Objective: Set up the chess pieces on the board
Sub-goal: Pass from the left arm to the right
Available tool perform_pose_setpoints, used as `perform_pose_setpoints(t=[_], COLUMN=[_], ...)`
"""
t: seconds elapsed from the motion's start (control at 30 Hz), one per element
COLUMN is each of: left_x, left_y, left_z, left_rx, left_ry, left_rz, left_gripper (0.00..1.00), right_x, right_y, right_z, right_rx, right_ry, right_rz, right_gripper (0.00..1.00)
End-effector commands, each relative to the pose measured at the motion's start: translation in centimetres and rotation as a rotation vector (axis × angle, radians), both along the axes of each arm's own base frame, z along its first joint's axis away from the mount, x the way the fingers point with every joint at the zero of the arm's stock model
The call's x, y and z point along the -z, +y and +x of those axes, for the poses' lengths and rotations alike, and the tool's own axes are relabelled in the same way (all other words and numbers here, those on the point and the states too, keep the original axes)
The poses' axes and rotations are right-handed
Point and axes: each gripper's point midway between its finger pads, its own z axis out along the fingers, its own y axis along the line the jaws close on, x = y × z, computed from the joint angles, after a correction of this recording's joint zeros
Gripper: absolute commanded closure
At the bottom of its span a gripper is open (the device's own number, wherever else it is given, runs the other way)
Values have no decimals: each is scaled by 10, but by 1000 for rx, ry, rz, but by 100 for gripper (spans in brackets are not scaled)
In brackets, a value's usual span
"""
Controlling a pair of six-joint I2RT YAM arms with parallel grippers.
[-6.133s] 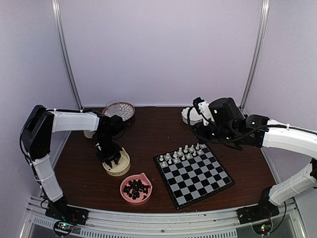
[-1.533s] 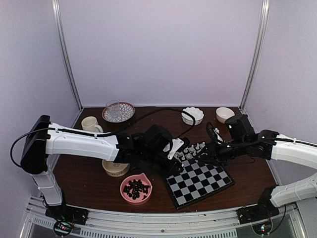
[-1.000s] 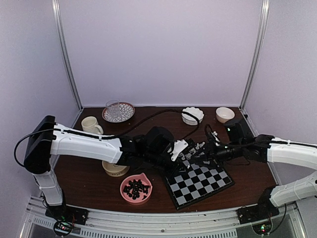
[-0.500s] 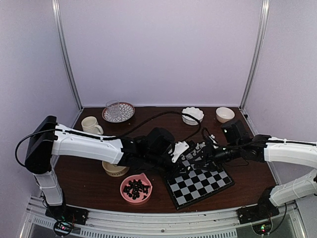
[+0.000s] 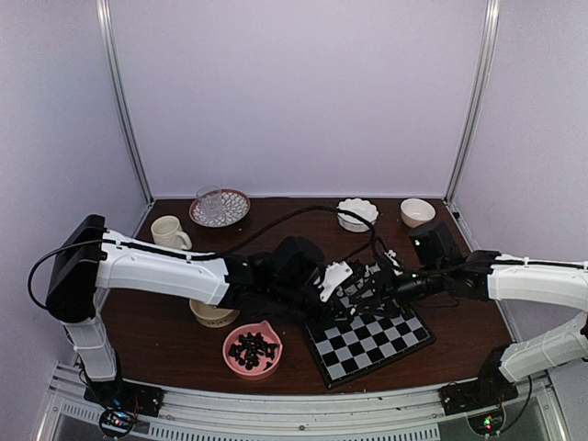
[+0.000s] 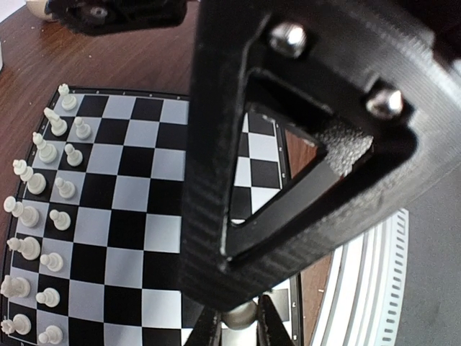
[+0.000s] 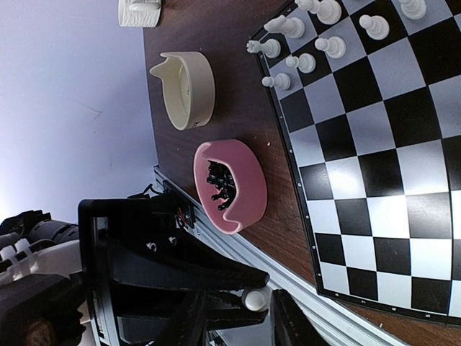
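The board (image 5: 372, 338) lies at centre right, and two rows of white chess pieces (image 6: 45, 189) stand along its far edge (image 7: 311, 37). My left gripper (image 5: 341, 274) hovers over the middle of the board, shut on one small cream-white piece (image 6: 240, 315) at its fingertips. My right gripper (image 5: 376, 277) meets it tip to tip. In the right wrist view the right gripper (image 7: 241, 324) is open, and its fingers stand either side of the left gripper's tip and the held piece (image 7: 253, 299). A right finger (image 6: 288, 144) blocks much of the left wrist view.
A pink bowl (image 5: 253, 350) of black pieces (image 7: 222, 184) sits near the front edge, left of the board. A cream bowl (image 5: 214, 314) is behind it. A mug (image 5: 167, 231), a glass on a plate (image 5: 219, 207), a white fluted bowl (image 5: 356, 213) and a small bowl (image 5: 417, 211) line the back.
My left gripper moved right and my right gripper moved toward the front, until their tips met above the middle of the board. The right jaws narrowed slightly.
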Motion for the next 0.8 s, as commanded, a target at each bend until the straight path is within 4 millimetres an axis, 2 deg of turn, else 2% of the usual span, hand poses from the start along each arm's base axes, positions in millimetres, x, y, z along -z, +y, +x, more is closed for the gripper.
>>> perform_pose_setpoints(t=[0.0, 0.77], left_x=[-22, -27], left_y=[-13, -17], left_z=[0, 4], left_rx=[25, 24], left_ry=[-46, -72], left_rz=[-78, -90], left_gripper=[87, 87], right_x=[5, 10], right_y=[1, 3], right_z=[-1, -9], right_rx=[-6, -40], right_ry=[8, 31], right_rz=[11, 16], right_gripper=[67, 76])
